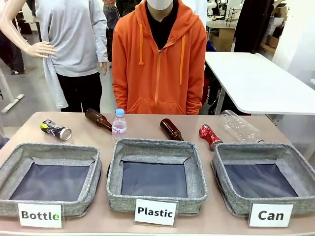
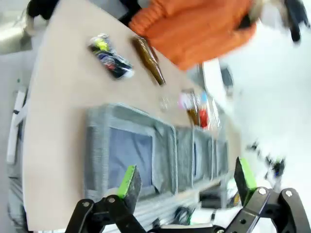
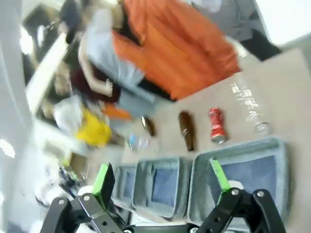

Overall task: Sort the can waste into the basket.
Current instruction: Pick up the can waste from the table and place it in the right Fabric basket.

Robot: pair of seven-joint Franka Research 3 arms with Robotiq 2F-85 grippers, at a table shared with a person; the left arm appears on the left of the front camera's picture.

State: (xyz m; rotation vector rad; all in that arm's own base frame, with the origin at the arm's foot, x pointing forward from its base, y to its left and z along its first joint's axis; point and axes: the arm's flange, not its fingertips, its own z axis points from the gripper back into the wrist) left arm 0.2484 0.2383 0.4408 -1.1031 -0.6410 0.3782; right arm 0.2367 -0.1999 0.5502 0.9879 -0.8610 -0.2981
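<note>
Two crushed cans lie on the counter [image 1: 142, 129] and neither is in hand yet. The red can [image 1: 210, 136] sits right of centre in the front view, just behind the far rim of the Can basket [image 1: 261, 147] at the lower right. The dark can [image 1: 56, 130] lies at the far left, behind the Bottle basket [image 1: 49, 147] and well apart from where it must go. Both my tools are released: my left tool [image 2: 186, 177] hangs with its green pads spread wide above the row of baskets, and my right tool [image 3: 160, 175] is just as wide, high over the counter with the red can ahead of it. I judge the sorting is at its very start, at the reach for a first can. The red one looks the nearer pick for my right tool. That move calls for coming down over it and setting the pads across its crumpled body, clear of the brown bottle [image 1: 171, 129] on one side and the clear plastic bottle [image 1: 240, 127] on the other, then a short carry into the basket.
</note>
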